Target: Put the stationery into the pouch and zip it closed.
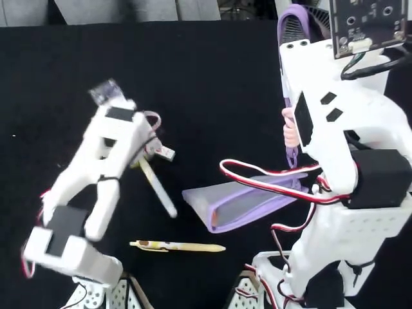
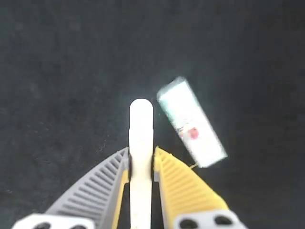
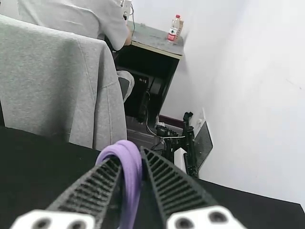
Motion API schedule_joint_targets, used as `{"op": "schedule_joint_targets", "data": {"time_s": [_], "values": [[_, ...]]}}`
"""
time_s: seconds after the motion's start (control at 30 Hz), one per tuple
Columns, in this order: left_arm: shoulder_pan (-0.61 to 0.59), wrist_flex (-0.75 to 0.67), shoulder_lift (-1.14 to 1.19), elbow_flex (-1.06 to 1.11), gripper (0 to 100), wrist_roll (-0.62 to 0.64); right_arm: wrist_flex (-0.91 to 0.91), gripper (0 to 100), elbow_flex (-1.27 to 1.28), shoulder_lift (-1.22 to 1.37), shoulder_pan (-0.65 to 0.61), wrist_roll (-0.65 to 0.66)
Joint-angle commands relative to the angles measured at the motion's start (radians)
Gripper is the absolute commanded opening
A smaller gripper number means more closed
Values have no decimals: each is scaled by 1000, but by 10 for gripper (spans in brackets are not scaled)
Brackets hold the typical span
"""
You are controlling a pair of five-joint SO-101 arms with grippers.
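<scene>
My left gripper [image 1: 138,161] [image 2: 141,153] is shut on a white pen [image 1: 161,193] [image 2: 141,143], which slants down toward the table's middle. A small white eraser [image 1: 162,152] [image 2: 190,123] lies on the black cloth just beside my left gripper's fingers. A yellow pen [image 1: 177,246] lies flat near the front edge. The purple pouch [image 1: 241,198] lies on its side right of centre, its mouth facing the front. Its purple strap [image 1: 286,96] [image 3: 126,164] runs up to my right gripper [image 1: 297,26] [image 3: 127,161], which is shut on it high at the back right.
The black cloth-covered table [image 1: 212,96] has free room at the back centre. The right arm's white body [image 1: 351,161] and red-white cables [image 1: 270,180] hang over the pouch's right end. A grey-covered chair [image 3: 52,86] and a desk stand behind the table.
</scene>
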Motion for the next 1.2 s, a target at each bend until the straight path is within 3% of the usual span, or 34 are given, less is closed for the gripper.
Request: {"op": "schedule_joint_targets", "data": {"time_s": [0.0,0.27,0.53,0.77,1.0,1.17], "values": [[-19,63,-264,-140,29,-14,-26,11,-10,-13,-14,8],[47,-5,-763,-163,29,-11,-25,11,-10,-13,-14,8],[73,-265,-1135,-73,30,-9,-25,11,-10,-12,-14,8],[308,-416,-1381,130,30,-52,-25,11,-10,-10,-14,8],[438,-465,-1484,268,30,-97,-28,11,-8,-10,-14,8],[602,-466,-1510,344,30,-235,-28,11,-7,-10,-14,8]]}}
